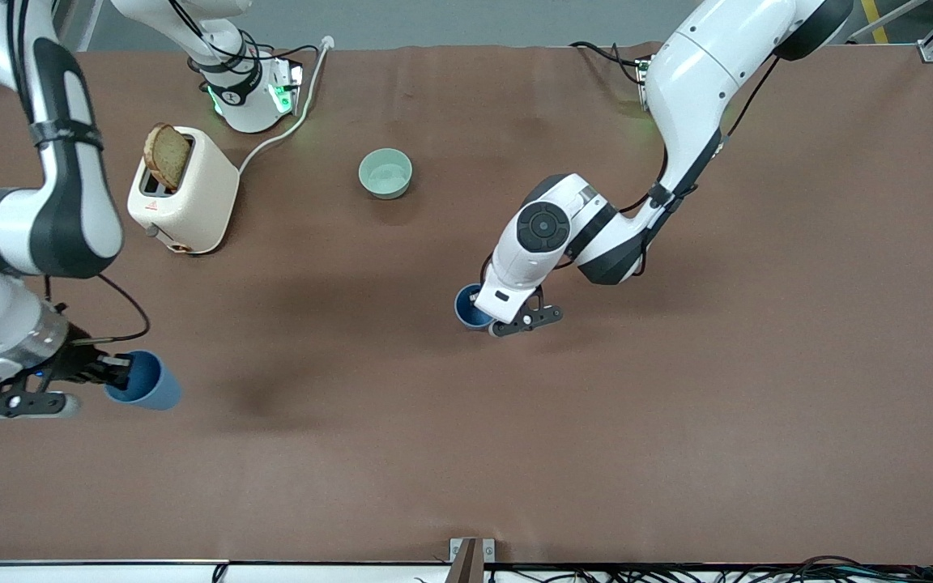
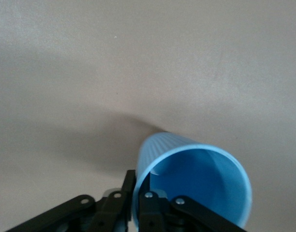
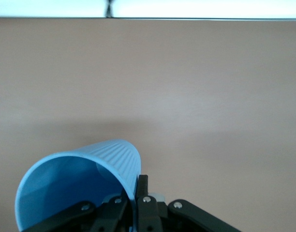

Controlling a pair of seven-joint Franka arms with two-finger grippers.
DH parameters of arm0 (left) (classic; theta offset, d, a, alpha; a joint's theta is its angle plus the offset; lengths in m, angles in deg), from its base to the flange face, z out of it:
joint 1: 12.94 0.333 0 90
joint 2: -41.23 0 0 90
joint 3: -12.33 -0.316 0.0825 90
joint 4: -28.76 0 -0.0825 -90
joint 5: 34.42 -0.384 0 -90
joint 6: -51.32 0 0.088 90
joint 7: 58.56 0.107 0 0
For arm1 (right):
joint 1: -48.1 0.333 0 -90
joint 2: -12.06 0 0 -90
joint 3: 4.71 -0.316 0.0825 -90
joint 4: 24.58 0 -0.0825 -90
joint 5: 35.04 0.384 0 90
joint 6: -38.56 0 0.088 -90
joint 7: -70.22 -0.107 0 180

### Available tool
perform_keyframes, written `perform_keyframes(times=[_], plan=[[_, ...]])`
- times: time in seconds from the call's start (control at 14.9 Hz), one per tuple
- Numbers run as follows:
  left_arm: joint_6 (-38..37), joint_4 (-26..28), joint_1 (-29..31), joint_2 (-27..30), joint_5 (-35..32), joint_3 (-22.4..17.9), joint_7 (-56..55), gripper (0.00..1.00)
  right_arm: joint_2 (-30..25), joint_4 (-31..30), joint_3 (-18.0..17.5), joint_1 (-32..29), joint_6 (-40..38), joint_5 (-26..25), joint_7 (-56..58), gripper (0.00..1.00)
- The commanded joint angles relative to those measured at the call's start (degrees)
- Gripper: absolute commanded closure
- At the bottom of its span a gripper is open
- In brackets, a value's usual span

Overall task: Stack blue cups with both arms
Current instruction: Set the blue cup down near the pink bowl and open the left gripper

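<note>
Two blue cups are in view, one in each gripper. My left gripper [image 1: 484, 314] is shut on the rim of one blue cup [image 1: 469, 308] over the middle of the table. In the left wrist view the gripper [image 2: 137, 193] pinches the cup's wall [image 2: 196, 186], one finger inside and one outside. My right gripper [image 1: 121, 372] is shut on the rim of the other blue cup [image 1: 146, 382] over the right arm's end of the table. In the right wrist view the gripper [image 3: 137, 195] pinches this tilted cup [image 3: 80, 181] the same way.
A cream toaster [image 1: 187, 194] with a slice of bread [image 1: 167, 156] stands near the right arm's base, its white cable [image 1: 288, 125] running toward that base. A pale green bowl [image 1: 385, 172] sits farther from the front camera than the left gripper's cup.
</note>
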Motion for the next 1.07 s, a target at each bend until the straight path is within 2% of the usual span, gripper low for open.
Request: perform_keyframes(times=[0.0,0.07,0.2,0.54,0.74,0.81,1.01], plan=[[0.1,-1.5,-0.5,0.2,-1.2,-0.2,-1.1,0.12,-1.7,1.4,0.5,6.6,-3.1,0.2,-11.3,0.99],[-0.5,-1.5,-0.1,1.5,-1.2,-0.3,-1.0,0.00,-1.6,3.0,0.5,8.9,-5.6,0.2,-15.8,0.99],[-4.0,-1.9,1.1,4.7,-1.4,-0.7,-0.7,0.00,-1.5,4.2,0.5,14.5,-7.2,0.2,-24.5,0.99],[-23.7,-9.5,5.7,13.1,-4.0,-0.9,6.3,0.00,-1.2,4.3,0.4,26.6,-6.9,0.3,-39.8,0.99],[-28.5,-10.0,11.2,19.4,-4.8,-0.7,17.3,0.00,0.7,4.9,0.3,32.5,-6.4,0.7,-46.2,0.99],[-29.9,-10.0,12.4,21.2,-4.8,-0.7,19.7,0.00,1.6,5.2,0.4,34.3,-6.3,2.5,-48.1,0.99],[-33.6,-10.0,15.8,26.3,-4.1,-0.5,26.5,0.00,4.7,5.7,0.4,37.0,-4.6,4.1,-49.6,0.99]])
